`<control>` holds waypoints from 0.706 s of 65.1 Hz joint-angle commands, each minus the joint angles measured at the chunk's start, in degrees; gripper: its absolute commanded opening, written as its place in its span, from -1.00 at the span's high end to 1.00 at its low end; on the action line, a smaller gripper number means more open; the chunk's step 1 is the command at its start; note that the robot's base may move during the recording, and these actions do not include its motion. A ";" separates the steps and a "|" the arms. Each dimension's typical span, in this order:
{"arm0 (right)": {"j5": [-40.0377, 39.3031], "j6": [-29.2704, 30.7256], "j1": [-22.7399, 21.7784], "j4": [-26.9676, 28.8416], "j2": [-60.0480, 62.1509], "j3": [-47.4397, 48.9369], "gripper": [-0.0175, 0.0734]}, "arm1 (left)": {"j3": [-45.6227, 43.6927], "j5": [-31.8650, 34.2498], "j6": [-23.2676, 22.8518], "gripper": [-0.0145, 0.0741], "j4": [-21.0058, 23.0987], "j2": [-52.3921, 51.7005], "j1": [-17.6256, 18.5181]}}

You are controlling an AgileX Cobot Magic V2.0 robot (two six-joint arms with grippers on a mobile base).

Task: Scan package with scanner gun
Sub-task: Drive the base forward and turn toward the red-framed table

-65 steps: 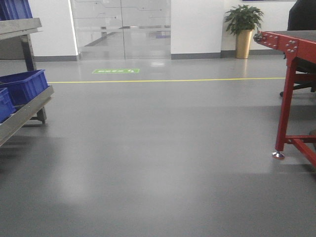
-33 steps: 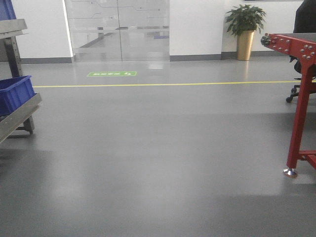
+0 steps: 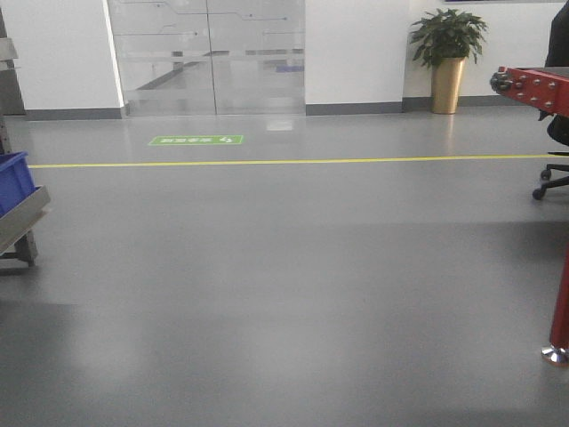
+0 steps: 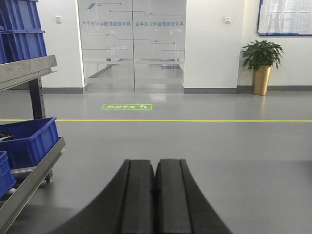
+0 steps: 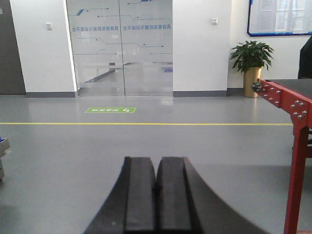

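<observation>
The package and the scanner gun are out of view in every frame. In the left wrist view my left gripper (image 4: pixel 155 163) is shut, its black pads pressed together with nothing between them, pointing over bare grey floor. My right gripper (image 5: pixel 156 161) in the right wrist view is likewise shut and holds nothing. Neither gripper shows in the front view.
A metal rack with blue bins (image 4: pixel 27 141) stands at the left, its edge (image 3: pixel 18 209) just inside the front view. A red steel frame (image 5: pixel 295 146) stands at the right, with a leg foot (image 3: pixel 557 354). Glass doors (image 3: pixel 209 58), a potted plant (image 3: pixel 447 53) and a yellow floor line (image 3: pixel 284 162) lie ahead.
The front view has advanced: the rack and blue bins slid toward the left edge, the red frame slid toward the right edge. The doors appear nearer.
</observation>
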State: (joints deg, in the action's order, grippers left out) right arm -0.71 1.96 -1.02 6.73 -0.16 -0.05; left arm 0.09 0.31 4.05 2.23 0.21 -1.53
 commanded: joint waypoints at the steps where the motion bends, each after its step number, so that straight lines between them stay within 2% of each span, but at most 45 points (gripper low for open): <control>1: -0.98 0.10 0.08 0.06 0.16 0.05 0.97 | -0.09 1.12 0.03 0.92 0.14 -0.21 0.16; 46: -0.98 0.10 0.08 0.06 0.16 0.05 0.97 | -0.09 1.12 0.03 0.92 0.14 -0.21 0.16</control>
State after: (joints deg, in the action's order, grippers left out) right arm -0.71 1.96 -1.02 6.73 -0.16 -0.05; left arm 0.09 0.31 4.05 2.23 0.21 -1.53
